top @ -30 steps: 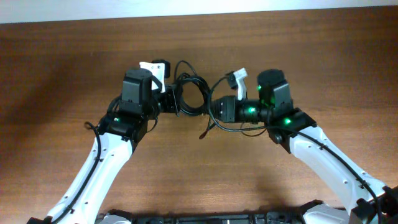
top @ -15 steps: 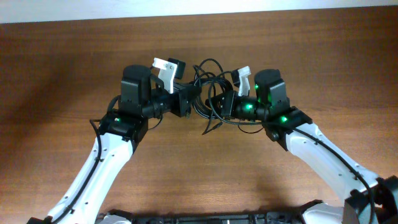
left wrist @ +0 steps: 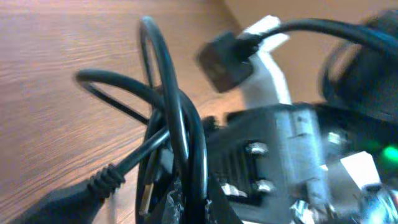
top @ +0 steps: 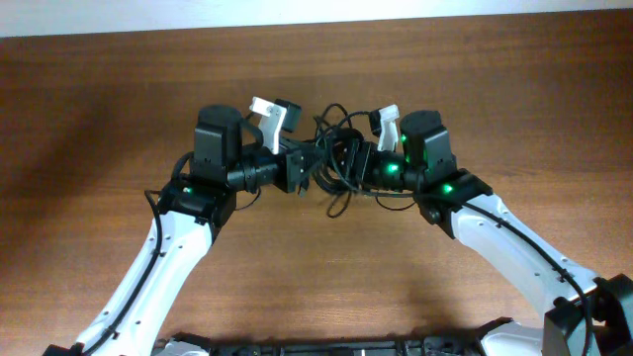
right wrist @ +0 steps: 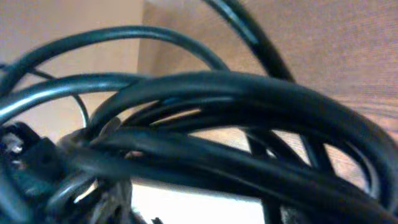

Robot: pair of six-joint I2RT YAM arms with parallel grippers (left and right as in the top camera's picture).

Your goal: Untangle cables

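The cables (top: 334,156) form a black knotted bundle hanging between my two grippers above the middle of the table. My left gripper (top: 303,170) is shut on one strand, which runs up between its jaws in the left wrist view, where the gripper (left wrist: 194,204) sits at the bottom edge. A black plug (left wrist: 224,59) and a small metal connector (left wrist: 146,194) hang off the loops (left wrist: 180,124). My right gripper (top: 353,164) faces the left one from close by. Its jaws (right wrist: 205,208) stand wide apart, with thick loops (right wrist: 236,93) lying across the gap.
The brown wooden table (top: 316,277) stretches all around the arms. One loose cable end (top: 336,206) dangles below the bundle. The left arm's white wrist part (top: 265,107) and the right arm's (top: 384,119) sit just behind the cables.
The left gripper has moved toward the right one, bunching the loops into a tight clump. The right gripper, shut a moment ago, has spread its jaws.
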